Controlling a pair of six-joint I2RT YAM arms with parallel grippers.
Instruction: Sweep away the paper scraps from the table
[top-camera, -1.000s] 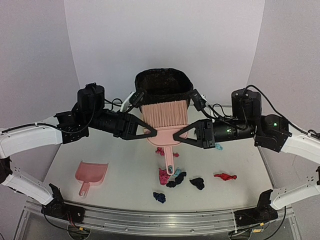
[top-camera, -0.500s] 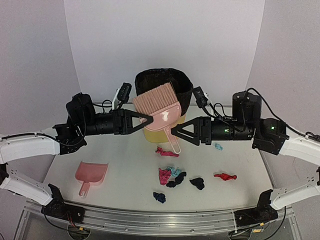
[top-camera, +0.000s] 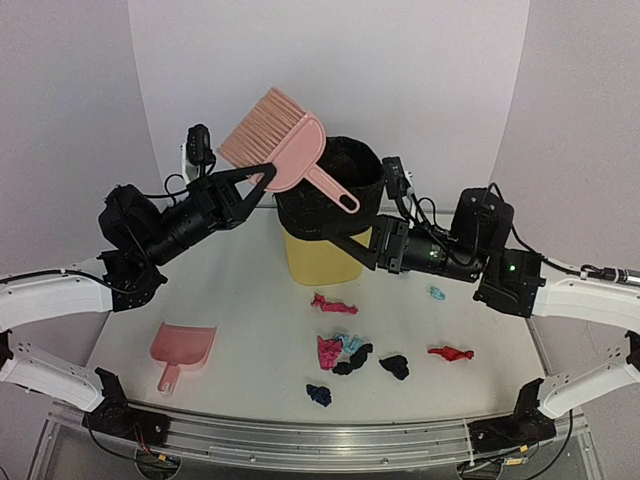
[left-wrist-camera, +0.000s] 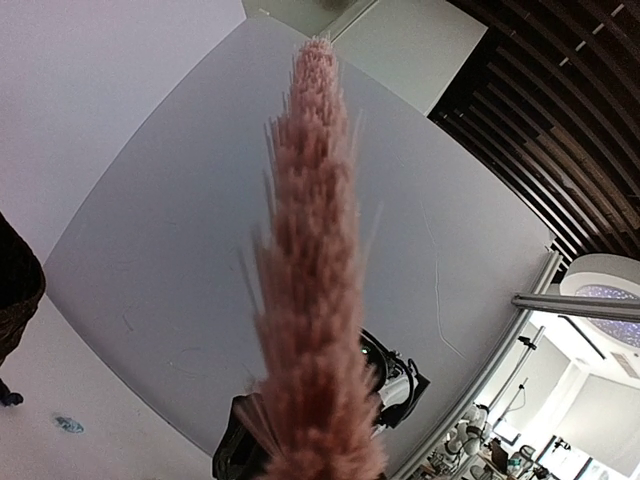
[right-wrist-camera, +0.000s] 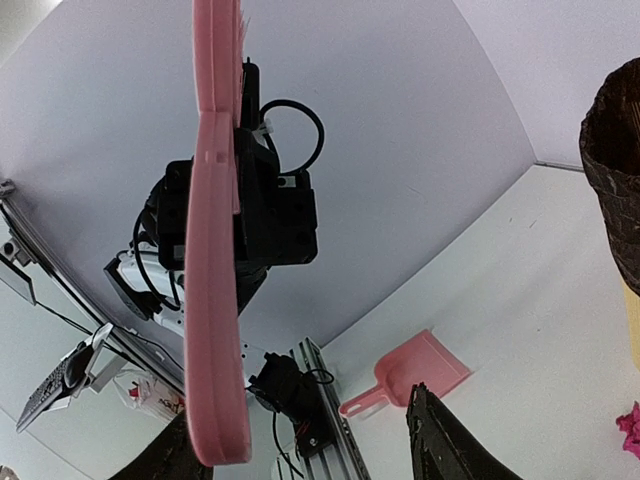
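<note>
Pink brush (top-camera: 290, 152) sits clamped by its head in the left gripper (top-camera: 265, 178), bristles skyward above the paper scraps (top-camera: 345, 350), right gripper (top-camera: 365, 245) spread empty, likely for regripping before sweeping.

Upper centre of the frame: brush (top-camera: 275, 140), off the table (top-camera: 250, 300), its handle crossing the top rim of the bin (top-camera: 322, 250). Mid-frame: bin, stands on the table. Below it, lower centre: paper scraps (top-camera: 345, 350), bunched together; two more lie off to the right. Lower left: dustpan (top-camera: 185, 345), well apart from the scraps.
</note>
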